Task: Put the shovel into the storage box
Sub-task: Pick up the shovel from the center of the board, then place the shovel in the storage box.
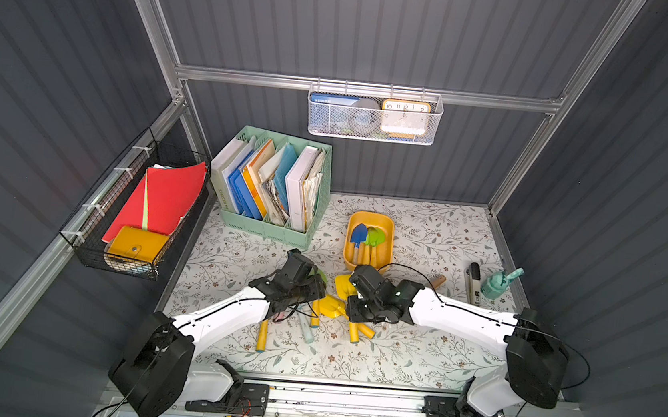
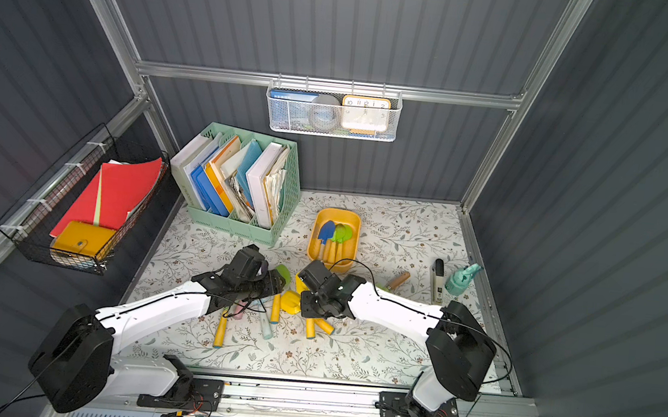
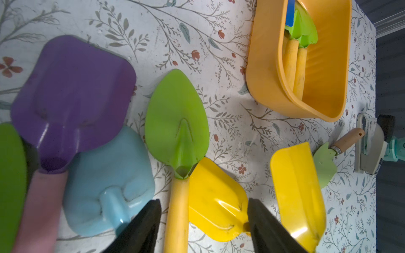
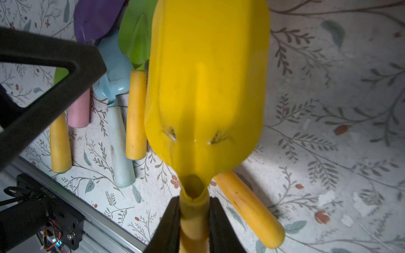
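The storage box (image 1: 385,226), a yellow-orange tub, stands mid-table and holds a blue and a green shovel (image 1: 366,237). My right gripper (image 4: 194,200) is shut on the handle of a yellow scoop shovel (image 4: 206,87), whose blade (image 1: 343,285) points toward the box. In the left wrist view that scoop (image 3: 295,186) shows just short of the box (image 3: 328,65). My left gripper (image 3: 204,201) hangs open over a green shovel (image 3: 177,122) and a second yellow shovel (image 3: 214,201), holding nothing.
Purple (image 3: 72,94) and light-blue (image 3: 109,181) shovels lie beside the green one. A small wooden-handled trowel (image 1: 438,280), a stapler (image 1: 473,281) and a teal bottle (image 1: 498,282) sit at the right. A mint file organiser (image 1: 271,187) stands to the left of the box.
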Controlling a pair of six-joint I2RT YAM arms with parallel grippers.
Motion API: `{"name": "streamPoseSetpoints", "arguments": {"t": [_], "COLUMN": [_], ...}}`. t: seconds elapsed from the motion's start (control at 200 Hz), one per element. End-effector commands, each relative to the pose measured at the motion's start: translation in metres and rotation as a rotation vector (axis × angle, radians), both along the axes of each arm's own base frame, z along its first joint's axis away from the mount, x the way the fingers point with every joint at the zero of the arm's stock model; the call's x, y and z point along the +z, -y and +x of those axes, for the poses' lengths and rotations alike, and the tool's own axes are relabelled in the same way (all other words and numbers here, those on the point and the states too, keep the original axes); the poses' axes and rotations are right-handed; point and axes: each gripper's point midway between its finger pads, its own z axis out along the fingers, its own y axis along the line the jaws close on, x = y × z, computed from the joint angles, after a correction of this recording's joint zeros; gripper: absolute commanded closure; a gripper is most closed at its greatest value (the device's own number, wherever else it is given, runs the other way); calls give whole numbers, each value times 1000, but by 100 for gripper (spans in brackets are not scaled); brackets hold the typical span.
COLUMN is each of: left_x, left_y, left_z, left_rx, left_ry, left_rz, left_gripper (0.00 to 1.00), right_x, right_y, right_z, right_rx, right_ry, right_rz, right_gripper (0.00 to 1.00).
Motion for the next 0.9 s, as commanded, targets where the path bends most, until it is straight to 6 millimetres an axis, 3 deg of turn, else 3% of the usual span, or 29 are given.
{"name": "streamPoseSetpoints", "arguments": {"t": [0.0, 0.43, 0.71, 0.89], "left_x": [11, 24, 33, 32], "left_y": [11, 43, 60, 65], "left_z": [8, 39, 55, 59], "left_rx": [-40, -104, -136, -144], "left_ry": [33, 75, 98, 99], "left_rz": [-22, -74, -112, -122], "left_gripper": [32, 33, 33, 33], "right_x": [15, 56, 76, 70], "right_y": [15, 74, 77, 78], "right_z": [15, 94, 153, 191], "right_rx": [-21, -192, -216, -240], "right_ry": [40, 126, 146, 135], "right_rz": [-23, -49, -47, -52], "right_gripper": [86, 86, 86, 86]}}
